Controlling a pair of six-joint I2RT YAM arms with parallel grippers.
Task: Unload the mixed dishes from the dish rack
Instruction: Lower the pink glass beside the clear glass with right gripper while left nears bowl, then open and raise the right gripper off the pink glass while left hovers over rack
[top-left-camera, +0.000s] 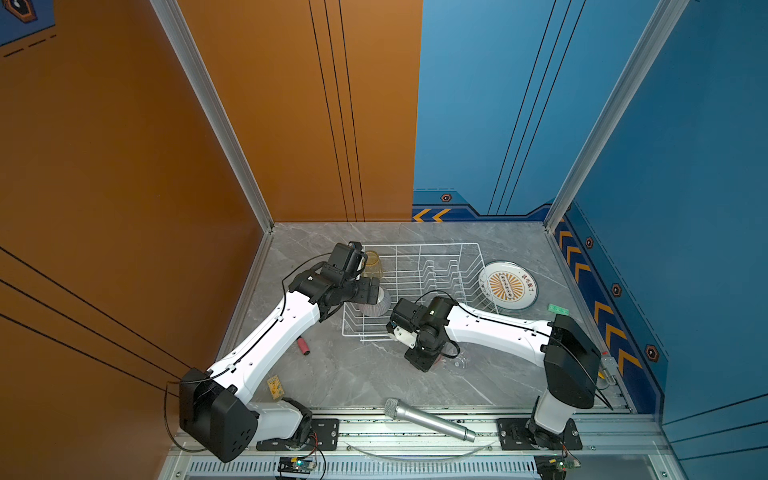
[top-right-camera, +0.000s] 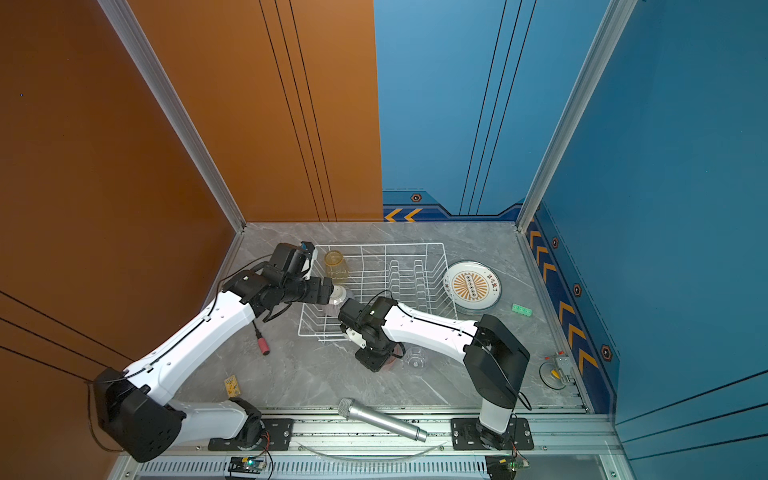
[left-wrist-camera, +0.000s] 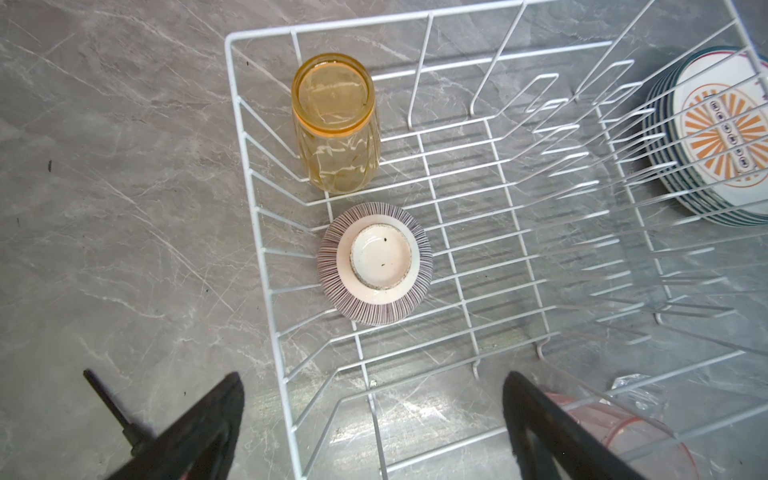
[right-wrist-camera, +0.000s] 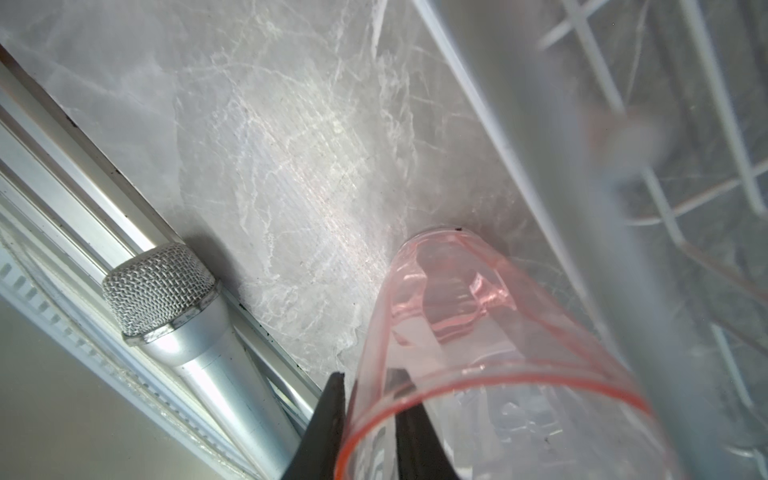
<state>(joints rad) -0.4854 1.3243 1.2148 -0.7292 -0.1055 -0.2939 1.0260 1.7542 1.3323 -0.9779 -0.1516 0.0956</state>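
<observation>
rack (top-left-camera: 432, 274): yellow tumbler (left-wrist-camera: 336, 137), foot-up striped bowl (left-wrist-camera: 374, 264) inside | plates (top-left-camera: 507, 286) stacked beside

Inside the dish rack (top-left-camera: 409, 270), a yellow tumbler (left-wrist-camera: 334, 124) and a foot-up striped bowl (left-wrist-camera: 375, 262) crowd the left end and upright prongs (top-left-camera: 434, 272) fence the right, with bare wire floor between. Stacked plates (top-left-camera: 508, 285) flank its right end. A pink tumbler (right-wrist-camera: 457, 332) sits just outside the near side, and a microphone (top-left-camera: 428, 419) lies along the near edge of the bench (top-left-camera: 353, 374).

No words are reading clearly anywhere. The round white plate with an orange sunburst (top-left-camera: 508, 286) is carrying red characters (top-left-camera: 527, 275) near its rim, too small to make out. On the dark blue wall strip (top-left-camera: 461, 212), yellow chevron arrows (top-left-camera: 418, 215) are pointing left.
</observation>
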